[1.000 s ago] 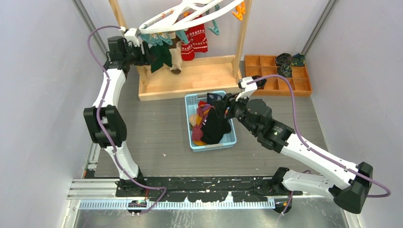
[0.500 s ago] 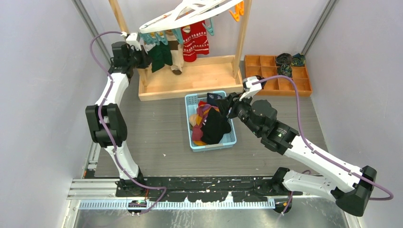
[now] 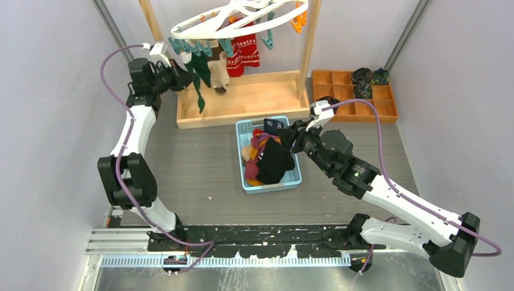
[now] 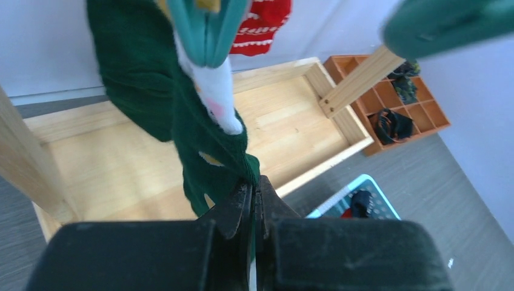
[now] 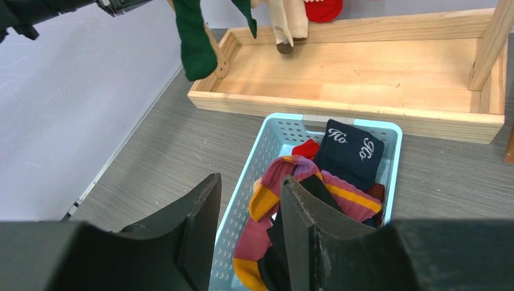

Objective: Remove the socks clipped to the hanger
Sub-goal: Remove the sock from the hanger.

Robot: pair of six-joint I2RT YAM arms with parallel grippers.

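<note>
Green sock (image 4: 136,79) is the one in hand: the left gripper (image 4: 254,188) is clamped on it, its black fingers pressed together on a fold of fabric low on the sock. From that pinch the sock runs up towards the teal clips (image 3: 182,47) under the left end of the hanger (image 3: 179,27); whether a clip grips it cannot be told. In the left wrist view, one teal clip holds something white with pink marks, hanging just in front of the green fabric.

The white hanger sits tilted near the top of the wooden rack (image 3: 248,106), between its two posts, with its right end higher than its left. A beige sock (image 3: 218,66) hangs just right of the green one, and a red sock (image 3: 245,51) with a white pattern hangs beyond that. Orange clips (image 3: 298,23) dangle at the hanger's right end.

The right gripper (image 5: 250,182) is over the far right part of the pale blue basket (image 5: 388,130), its fingers apart with nothing gripped between them. Through the gap, the basket wall and a maroon sock (image 5: 285,176) with orange stripes show. Also in the basket are a navy sock (image 5: 350,151) with white lettering, a bit of red fabric, and a black sock (image 3: 274,160) draped over the heap. The basket stands on the grey table, just in front of the rack's base.

Right of the rack lies an orange tray (image 3: 388,112) of small compartments. Dark rolled socks (image 3: 363,74) sit in its far cells.
</note>
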